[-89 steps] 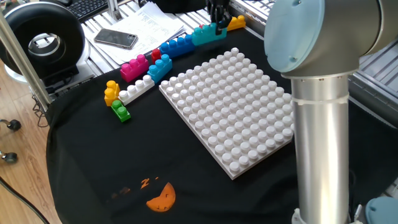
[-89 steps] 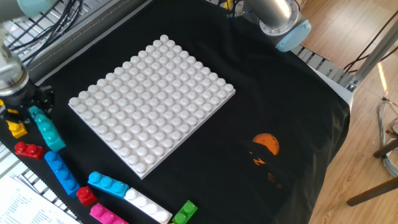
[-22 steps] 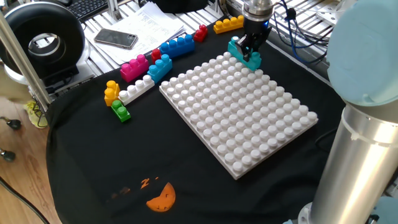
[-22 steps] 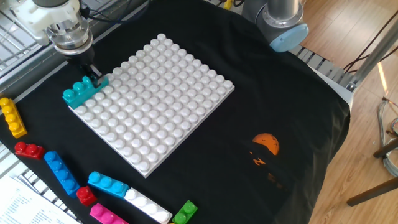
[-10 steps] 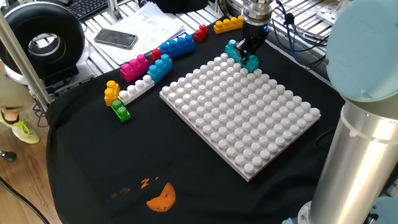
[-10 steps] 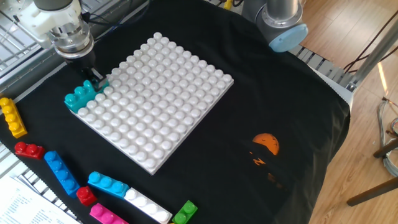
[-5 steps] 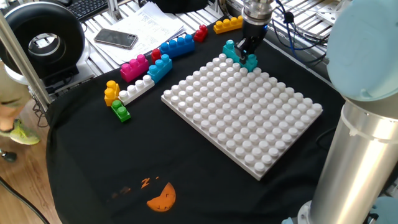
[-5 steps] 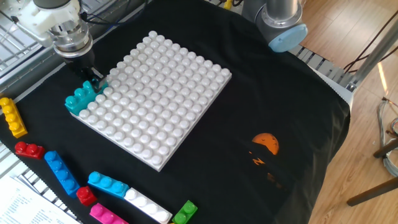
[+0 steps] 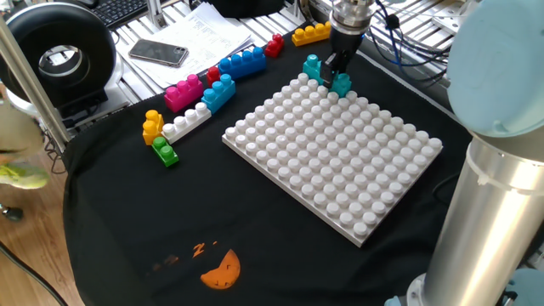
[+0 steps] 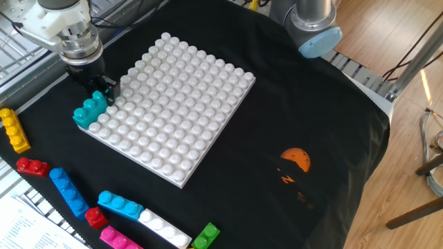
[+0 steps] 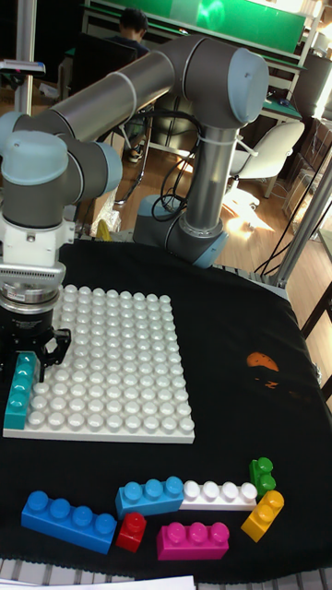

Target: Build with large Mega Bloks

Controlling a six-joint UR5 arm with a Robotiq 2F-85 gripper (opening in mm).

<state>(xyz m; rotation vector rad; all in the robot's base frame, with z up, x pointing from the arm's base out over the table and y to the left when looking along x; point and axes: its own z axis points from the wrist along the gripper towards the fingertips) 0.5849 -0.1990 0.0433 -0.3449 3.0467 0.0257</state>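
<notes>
A teal Mega Blok [image 9: 342, 83] [image 10: 88, 111] [image 11: 18, 396] lies along the far edge row of the white studded baseplate [image 9: 340, 161] [image 10: 173, 104] [image 11: 111, 359]. My gripper [image 9: 333, 71] [image 10: 99, 91] [image 11: 30, 359] points straight down over the brick's middle and is partly open. I cannot tell whether the brick is seated on the studs. Loose Mega Bloks lie on the black cloth beside the plate: yellow [image 9: 313, 32], red [image 9: 274, 44], blue [image 9: 242, 62], pink [image 9: 184, 91], white [image 9: 187, 121] and green [image 9: 166, 153].
The arm's grey column [image 9: 484, 212] stands at the near right of the plate. A phone [image 9: 158, 53] and papers lie on the metal bench behind the cloth. An orange print [image 9: 221, 270] marks the cloth in front.
Over the last second the baseplate has slid and turned a little on the cloth, its near corner moving away from the loose bricks. The gripper and teal brick have barely shifted.
</notes>
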